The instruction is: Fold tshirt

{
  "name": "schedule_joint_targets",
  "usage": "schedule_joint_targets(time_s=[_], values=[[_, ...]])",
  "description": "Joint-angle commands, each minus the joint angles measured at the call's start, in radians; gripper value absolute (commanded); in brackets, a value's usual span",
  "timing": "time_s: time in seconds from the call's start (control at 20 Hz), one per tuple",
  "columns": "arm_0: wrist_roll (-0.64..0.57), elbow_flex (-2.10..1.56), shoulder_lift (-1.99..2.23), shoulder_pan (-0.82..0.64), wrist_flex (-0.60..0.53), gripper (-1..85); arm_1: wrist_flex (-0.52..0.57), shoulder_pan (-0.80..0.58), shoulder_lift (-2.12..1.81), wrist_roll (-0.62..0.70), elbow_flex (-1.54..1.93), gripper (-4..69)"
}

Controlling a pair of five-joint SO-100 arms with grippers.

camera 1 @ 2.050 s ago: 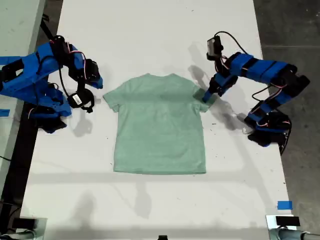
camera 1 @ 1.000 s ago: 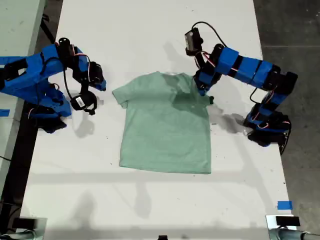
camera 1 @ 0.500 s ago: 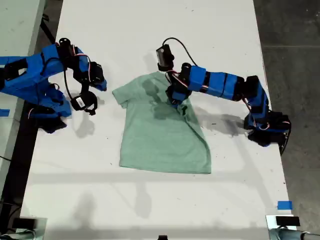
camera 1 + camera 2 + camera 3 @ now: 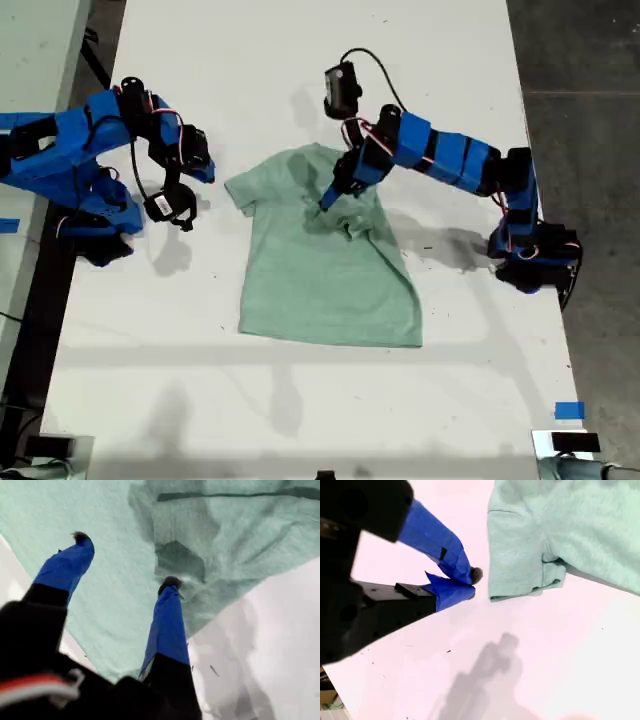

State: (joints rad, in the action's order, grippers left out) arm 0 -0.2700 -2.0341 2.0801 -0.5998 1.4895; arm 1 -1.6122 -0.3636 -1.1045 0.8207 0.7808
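Note:
The pale mint-green tshirt (image 4: 320,275) lies flat on the white table (image 4: 300,60), neck toward the far edge. Its sleeve on the exterior view's right is folded over onto the chest in a crumpled ridge (image 4: 356,226). My first gripper (image 4: 335,195) hovers open just above that fold, and nothing sits between its blue fingers (image 4: 170,610). The first wrist view shows the cloth (image 4: 235,545) bunched beyond the tips of my first gripper (image 4: 125,562). My second gripper (image 4: 203,168) is shut and empty on bare table, close beside the other sleeve (image 4: 520,555); its tips (image 4: 470,582) stay clear of the cloth.
Both arm bases stand at the table's sides, one at the exterior view's left (image 4: 95,235) and one at its right (image 4: 530,265). A blue tape mark (image 4: 568,410) sits near the front corner at the exterior view's right. Dark floor (image 4: 590,60) lies beyond that edge.
My first gripper dragged the sleeve from the exterior view's right across the chest, then opened and let it go. The shirt slid slightly and its side edge slanted. My second arm hardly moved.

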Motion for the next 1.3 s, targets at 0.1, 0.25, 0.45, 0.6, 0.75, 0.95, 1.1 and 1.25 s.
schedule_joint_targets(time_s=[0.1, 0.25, 0.45, 0.6, 0.75, 0.95, 1.1, 1.25], values=[[-0.046, 0.107, -0.083, -0.083, -0.008, 9.3, -0.026, -0.025, -0.275, 0.023, 0.149, 26.5], [-0.097, 0.158, -0.167, -0.147, -0.028, 18.0, -0.026, 0.006, -0.293, 0.012, 0.219, 25.2], [-0.161, 0.209, -0.232, -0.164, -0.032, 35.5, -0.026, 0.04, -0.331, -0.014, 0.291, 23.5], [-0.166, 0.178, -0.229, -0.16, -0.043, 37.2, -0.017, 0.041, -0.394, -0.028, 0.367, 22.4], [-0.183, 0.081, -0.259, -0.16, -0.143, 36.7, -0.009, 0.048, -0.449, -0.037, 0.417, 22.1], [-0.186, -0.02, -0.318, -0.172, -0.298, 36.6, -0.011, 0.071, -0.537, -0.054, 0.465, 21.1], [-0.186, -0.021, -0.445, -0.192, -0.357, 36.7, -0.011, 0.083, -0.614, -0.075, 0.534, 20.4], [-0.186, 0.023, -0.583, -0.212, -0.362, 36.0, -0.011, 0.095, -0.692, -0.095, 0.592, 19.9]])
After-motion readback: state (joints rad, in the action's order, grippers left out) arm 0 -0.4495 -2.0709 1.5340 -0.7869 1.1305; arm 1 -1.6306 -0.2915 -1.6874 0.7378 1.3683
